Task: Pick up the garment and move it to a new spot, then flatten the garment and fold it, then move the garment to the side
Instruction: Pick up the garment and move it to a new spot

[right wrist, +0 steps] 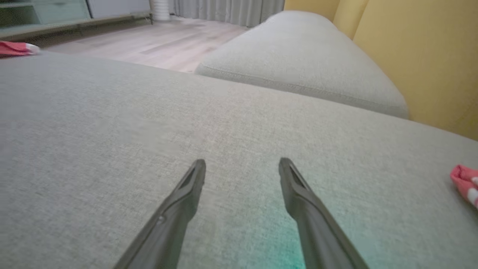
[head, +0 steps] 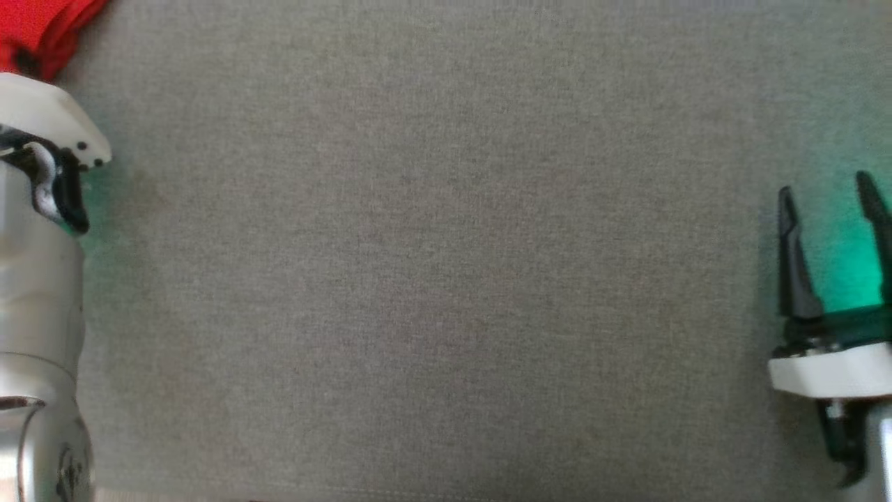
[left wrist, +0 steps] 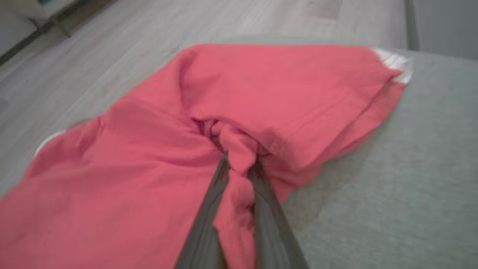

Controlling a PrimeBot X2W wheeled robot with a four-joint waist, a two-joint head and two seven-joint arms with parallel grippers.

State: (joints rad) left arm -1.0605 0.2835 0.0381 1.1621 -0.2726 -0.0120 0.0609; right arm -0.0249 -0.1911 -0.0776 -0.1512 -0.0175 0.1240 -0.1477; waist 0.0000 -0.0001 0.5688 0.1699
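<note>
The garment [left wrist: 261, 86] is red cloth with a white-striped edge, lying bunched at the corner of the grey cushion [left wrist: 410, 168]. In the left wrist view my left gripper [left wrist: 239, 164] is shut on a pinched fold of it, red cloth squeezed between the two dark fingers. The head view has a bit of the garment [head: 42, 28] at the top left corner, above my left wrist housing [head: 49, 118]. My right gripper [head: 829, 192] stands open at the right over bare cushion, nothing between its fingers; the right wrist view has it [right wrist: 242, 164] above the grey cushion.
The grey cushion [head: 446, 279] spreads wide across the head view. A second cushion [right wrist: 298, 56] and a yellow wall [right wrist: 418, 56] lie beyond my right gripper. Another scrap of red and white cloth [right wrist: 465, 183] lies at the right edge. Wooden floor [left wrist: 112, 45] drops off past the garment.
</note>
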